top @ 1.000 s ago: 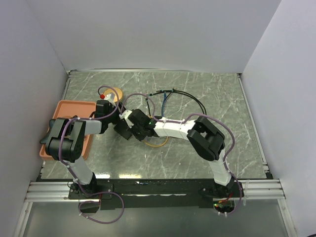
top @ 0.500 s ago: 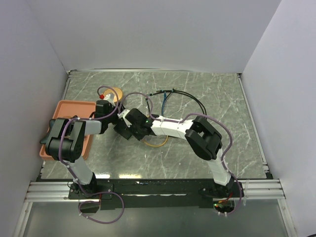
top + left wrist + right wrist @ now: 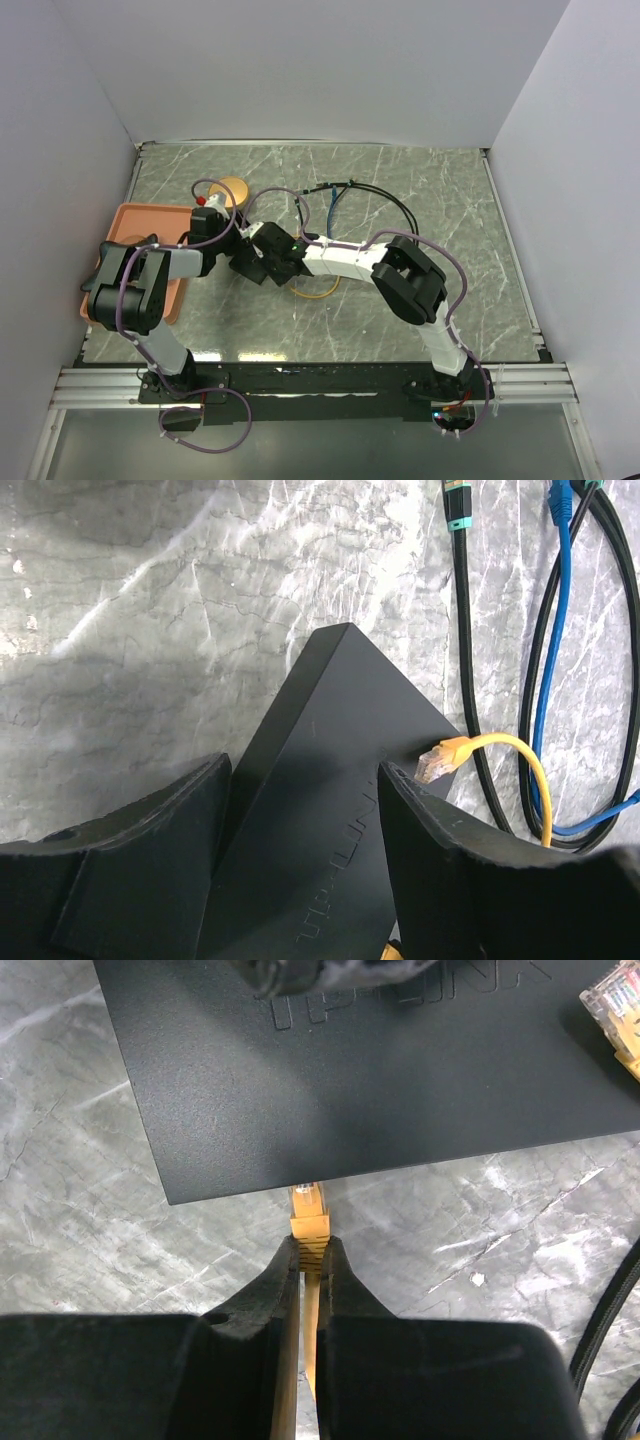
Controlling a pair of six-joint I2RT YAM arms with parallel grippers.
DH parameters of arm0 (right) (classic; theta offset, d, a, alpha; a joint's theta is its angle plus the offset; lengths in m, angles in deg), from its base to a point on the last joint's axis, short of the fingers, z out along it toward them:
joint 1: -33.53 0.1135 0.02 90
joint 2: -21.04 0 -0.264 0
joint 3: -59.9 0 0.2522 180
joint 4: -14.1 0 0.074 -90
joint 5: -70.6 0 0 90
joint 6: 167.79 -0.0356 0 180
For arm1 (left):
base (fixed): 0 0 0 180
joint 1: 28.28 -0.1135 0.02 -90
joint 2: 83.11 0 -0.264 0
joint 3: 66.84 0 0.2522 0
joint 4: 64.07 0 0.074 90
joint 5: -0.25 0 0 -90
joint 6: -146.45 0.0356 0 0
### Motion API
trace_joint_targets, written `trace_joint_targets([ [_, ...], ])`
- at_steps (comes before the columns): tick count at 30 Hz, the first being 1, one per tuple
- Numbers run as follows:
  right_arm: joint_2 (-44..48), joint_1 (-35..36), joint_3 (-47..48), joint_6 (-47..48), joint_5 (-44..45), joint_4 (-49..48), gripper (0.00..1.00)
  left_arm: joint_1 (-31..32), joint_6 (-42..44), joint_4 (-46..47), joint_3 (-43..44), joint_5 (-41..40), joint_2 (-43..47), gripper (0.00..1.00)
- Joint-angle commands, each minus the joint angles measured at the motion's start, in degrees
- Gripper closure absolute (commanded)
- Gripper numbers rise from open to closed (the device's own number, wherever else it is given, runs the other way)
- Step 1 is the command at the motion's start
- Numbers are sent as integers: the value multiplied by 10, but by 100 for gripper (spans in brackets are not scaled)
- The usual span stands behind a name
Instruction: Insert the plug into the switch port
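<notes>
I have the switch [image 3: 380, 1070] lying flat on the counter [image 3: 150, 630], just right of the orange tray [image 3: 135, 222]. The left claw [image 3: 300, 775] is spread wide across it, with one finger by a long side and the other over the top face, which I judge to be a bracing hold. The right claw [image 3: 310, 1250] is pinched narrow on the boot of the yellow plug [image 3: 308, 1215]. The plug's clear tip sits right at the switch's near edge, and I cannot tell whether it has entered. The sockets themselves are hidden from the right wrist view, under the top face, so I cannot confirm that the plug faces a port. A second yellow plug [image 3: 440, 760] lies at another edge of the switch and is not gripped. Insertion is the step in hand. I recommend keeping the plug axis square to the edge and level with the socket row, then pushing straight and slowly. The left claw should take the reaction so the box does not slide. If the tip meets resistance, back off and shift sideways rather than force it. Forcing risks buckling the yellow cable [image 3: 315, 291] behind the grip.
</notes>
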Motion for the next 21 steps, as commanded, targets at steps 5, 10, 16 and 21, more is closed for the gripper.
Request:
trace_joint_targets([
  [5, 7, -4, 30, 1, 5, -139, 100, 15, -35, -27, -41, 88, 19, 36],
  [10, 1, -11, 45, 4, -4, -139, 100, 15, -37, -38, -42, 96, 17, 36],
  [16, 4, -18, 49, 26, -33, -147, 100, 15, -32, -51, -46, 113, 25, 37],
  [21, 4, -19, 56, 37, -35, -147, 100, 15, -26, -63, -42, 154, 30, 45],
])
